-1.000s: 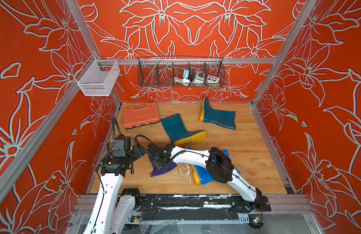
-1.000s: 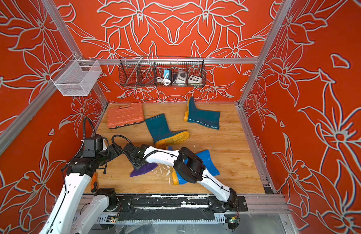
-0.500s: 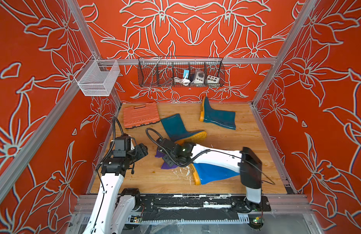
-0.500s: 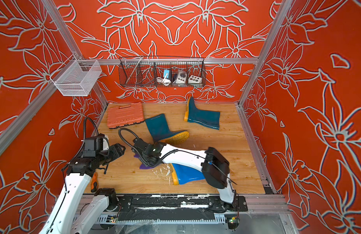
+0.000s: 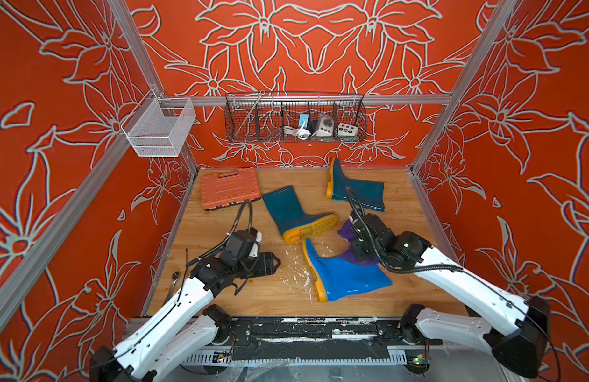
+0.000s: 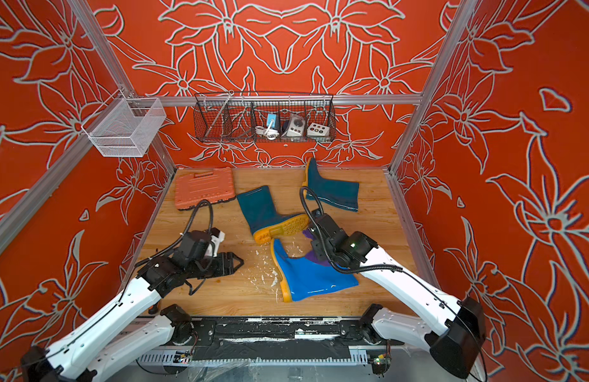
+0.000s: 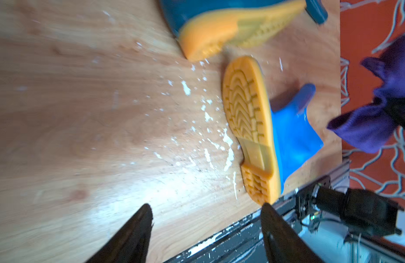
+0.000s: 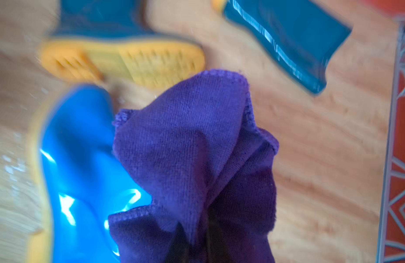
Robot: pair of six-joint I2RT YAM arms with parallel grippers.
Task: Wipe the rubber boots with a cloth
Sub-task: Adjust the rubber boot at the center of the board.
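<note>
A bright blue boot point(image 5: 346, 277) point(image 6: 316, 277) lies on its side near the front of the wooden floor, its orange sole point(image 7: 249, 127) facing left. One dark teal boot point(image 5: 286, 211) lies mid-floor and a second point(image 5: 359, 190) at the back. My right gripper point(image 5: 354, 246) point(image 8: 194, 230) is shut on the purple cloth point(image 5: 347, 231) point(image 8: 188, 141), which hangs bunched just above the blue boot's upper edge. My left gripper point(image 5: 273, 264) point(image 7: 206, 206) stands open and empty, low over bare floor left of the blue boot's sole.
An orange tool case point(image 5: 228, 188) lies at the back left. White flecks point(image 5: 296, 274) litter the floor beside the blue boot's sole. A white mesh basket point(image 5: 157, 129) and a black wire basket point(image 5: 294, 120) hang on the walls. A wrench point(image 5: 174, 281) lies on the floor near its left edge.
My right gripper shut on the cloth left of the blue boot and carried it rightward across the boot. The left gripper moved rightward toward the boot's sole.
</note>
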